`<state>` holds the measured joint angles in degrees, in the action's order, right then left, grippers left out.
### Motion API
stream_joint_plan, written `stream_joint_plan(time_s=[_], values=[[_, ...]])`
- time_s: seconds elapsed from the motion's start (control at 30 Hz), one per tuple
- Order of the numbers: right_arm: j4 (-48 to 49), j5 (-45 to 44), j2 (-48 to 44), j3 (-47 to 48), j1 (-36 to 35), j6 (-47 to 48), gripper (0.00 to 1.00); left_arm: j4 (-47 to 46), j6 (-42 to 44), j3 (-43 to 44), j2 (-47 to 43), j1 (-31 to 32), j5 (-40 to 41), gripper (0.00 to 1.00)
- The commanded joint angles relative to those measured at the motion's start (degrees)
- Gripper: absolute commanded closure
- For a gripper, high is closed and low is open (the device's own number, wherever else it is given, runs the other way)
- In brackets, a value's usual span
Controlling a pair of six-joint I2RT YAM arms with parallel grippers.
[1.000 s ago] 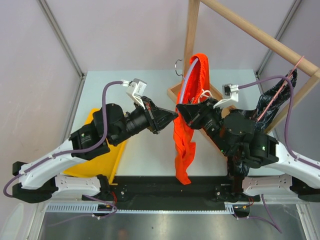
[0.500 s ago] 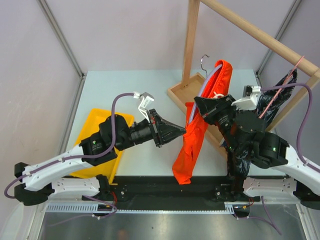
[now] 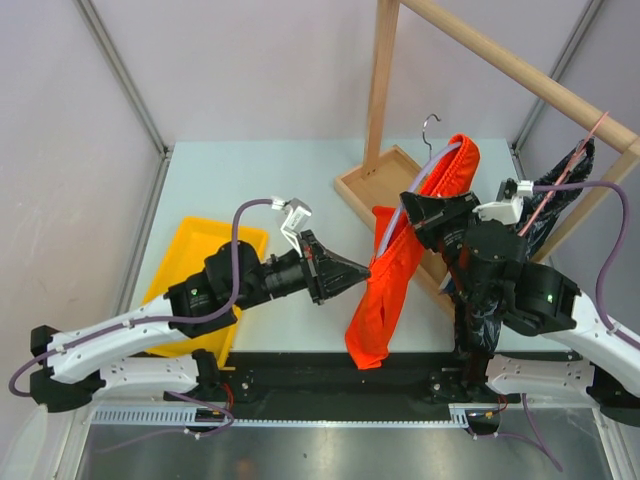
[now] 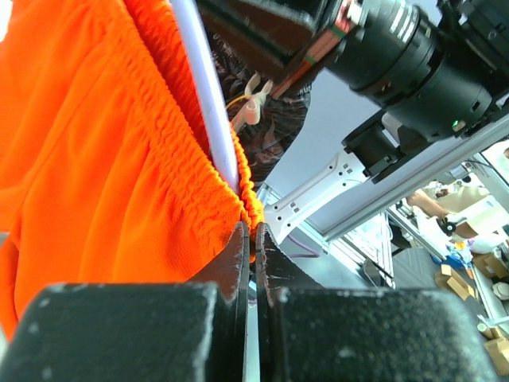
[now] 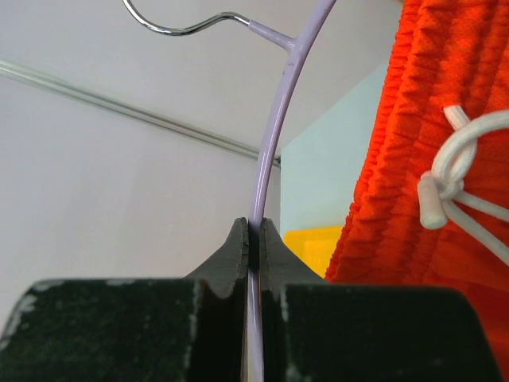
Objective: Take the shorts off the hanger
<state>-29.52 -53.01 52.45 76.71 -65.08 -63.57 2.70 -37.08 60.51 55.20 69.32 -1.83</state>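
Observation:
The orange shorts (image 3: 385,290) drape from a lilac wire hanger (image 3: 437,165) and hang in the air above the table. My left gripper (image 3: 373,268) is shut on their gathered waistband edge (image 4: 248,208), next to the hanger bar (image 4: 203,87). My right gripper (image 3: 406,206) is shut on the hanger wire (image 5: 274,143), below its steel hook. The orange shorts (image 5: 445,119) and their white drawstring (image 5: 453,187) fill the right of the right wrist view. The dark shorts (image 3: 555,195) hang from the wooden rod at the right.
A wooden rack stands at the back right, with a post (image 3: 381,80), a sloping rod (image 3: 520,70) and a tray-like base (image 3: 375,180). A yellow tray (image 3: 195,255) lies on the table at the left, partly under my left arm.
My right gripper has carried the hanger right and toward the rack, off its earlier spot. My left gripper followed rightward and lower, still pinching the waistband. The orange shorts now stretch slantwise between them.

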Motion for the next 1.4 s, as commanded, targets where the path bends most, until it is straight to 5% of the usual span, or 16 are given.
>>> stream_joint_plan(time_s=[0.0, 0.3, 0.53, 0.97, 1.17, 1.37], values=[[12.63, -13.08, -2.44, 2.31, 3.11, -0.51, 1.0, 6.36, -0.62, -3.11, -2.99, 2.22, -6.17, 0.99], [12.48, -11.41, -2.09, 2.31, 5.31, -2.17, 1.0, 6.0, -0.8, -7.16, -5.19, 2.22, -5.03, 1.0], [6.06, -2.55, -2.17, 2.31, 5.66, -13.22, 1.0, 8.19, 0.25, -6.38, -3.7, 1.87, -0.47, 1.0], [-5.73, 22.77, -3.05, 2.31, 4.79, -37.58, 1.0, 6.27, 1.75, 4.52, 7.81, -16.66, -3.18, 1.0], [-1.6, 23.65, -3.75, 2.31, 2.41, -36.54, 1.0, 6.7, 2.63, 12.52, 15.9, -20.01, -4.68, 1.0], [5.51, 25.59, -3.58, 2.31, 2.33, -24.08, 1.0, 9.96, 4.12, 12.18, 13.29, -20.72, -2.57, 1.0]])
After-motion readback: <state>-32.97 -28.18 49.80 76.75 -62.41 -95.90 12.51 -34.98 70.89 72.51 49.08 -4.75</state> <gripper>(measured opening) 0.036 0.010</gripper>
